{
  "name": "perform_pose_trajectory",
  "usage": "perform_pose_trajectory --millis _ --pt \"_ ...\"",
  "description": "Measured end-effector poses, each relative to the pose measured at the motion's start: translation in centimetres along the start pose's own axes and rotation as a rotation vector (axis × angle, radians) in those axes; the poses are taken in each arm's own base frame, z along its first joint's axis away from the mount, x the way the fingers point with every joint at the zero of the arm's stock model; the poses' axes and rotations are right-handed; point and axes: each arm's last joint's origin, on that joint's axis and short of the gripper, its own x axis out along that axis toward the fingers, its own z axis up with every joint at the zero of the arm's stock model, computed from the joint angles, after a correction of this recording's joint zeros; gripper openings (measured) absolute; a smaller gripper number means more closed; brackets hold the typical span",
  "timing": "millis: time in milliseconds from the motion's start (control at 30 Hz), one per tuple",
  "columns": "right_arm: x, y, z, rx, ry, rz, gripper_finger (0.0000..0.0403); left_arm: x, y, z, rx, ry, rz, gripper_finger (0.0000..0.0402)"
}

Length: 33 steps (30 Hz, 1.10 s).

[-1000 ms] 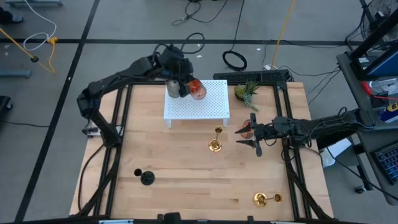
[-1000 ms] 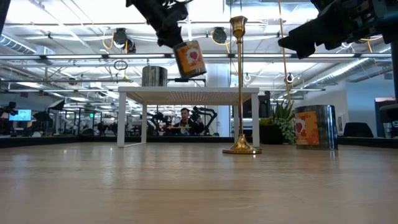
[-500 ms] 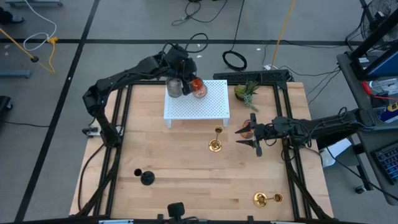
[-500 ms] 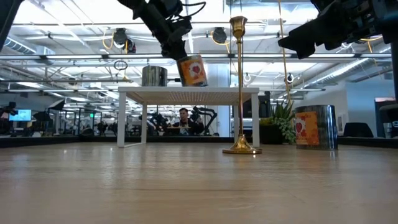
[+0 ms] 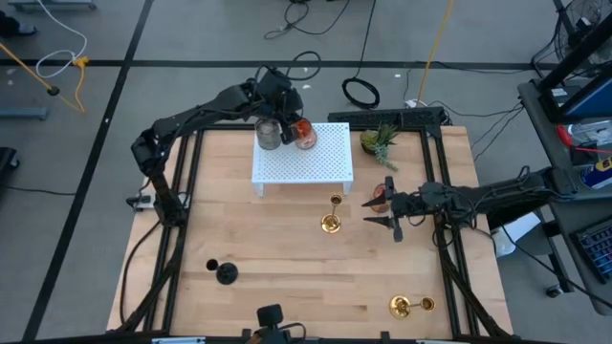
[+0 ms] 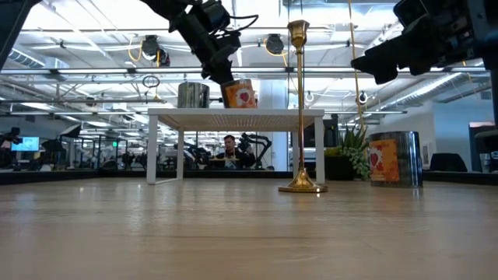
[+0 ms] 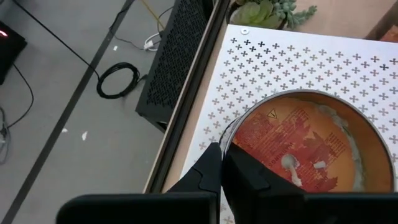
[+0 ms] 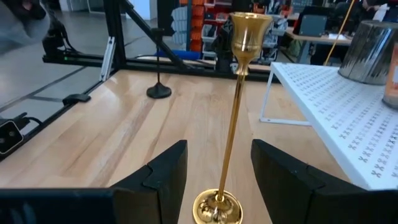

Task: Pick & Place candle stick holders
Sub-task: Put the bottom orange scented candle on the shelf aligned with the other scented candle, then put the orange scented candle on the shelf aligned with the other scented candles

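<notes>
My left gripper (image 5: 290,131) is shut on an orange glass cup (image 5: 305,135) at the far part of the white perforated stand (image 5: 316,164), next to a grey cup (image 5: 269,134) that stands on it. In the low view the orange cup (image 6: 241,93) sits nearly upright with its bottom at the stand's top. My right gripper (image 5: 369,211) is open and empty, level, facing an upright gold stemmed holder (image 5: 331,222) that stands on its base; its stem (image 8: 236,106) shows ahead of the fingers. Another orange cup (image 5: 381,198) stands beside this gripper. My left gripper holds the orange cup by its rim (image 7: 227,134), on the side toward the table's left. One finger (image 7: 208,173) is outside the wall and one finger (image 7: 250,182) inside. The fingers come slanting down from above. The cup is nearly upright with its bottom at the stand's top.
A black stemmed holder (image 5: 227,274) stands at the near left. A second gold holder (image 5: 411,306) stands on its base at the near right. A small green plant (image 5: 380,141) stands to the right of the stand. Bare wood lies in the table's middle.
My left gripper has gone down and a little toward the far edge with the orange cup. The cup, tilted and clear above the stand before, has come down to the stand's top and turned more upright.
</notes>
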Motion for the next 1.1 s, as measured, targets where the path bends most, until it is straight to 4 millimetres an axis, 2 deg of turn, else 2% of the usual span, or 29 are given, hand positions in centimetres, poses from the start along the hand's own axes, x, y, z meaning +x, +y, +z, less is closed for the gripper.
perform_pose_trajectory --millis 667,933,1100 --pt "0.0 -0.1 -0.1 0.000 -0.001 -0.035 0.0178 0.0 0.2 0.4 -0.004 -0.037 0.036 0.0034" --pt "0.0 -0.3 0.5 0.000 -0.053 -0.092 0.0179 0.0 -0.1 0.5 0.001 -0.028 0.045 0.0097" --pt "0.1 -0.4 1.3 -0.005 -0.023 -0.118 0.0191 -1.8 -0.7 1.3 0.028 -0.087 0.064 0.0126"
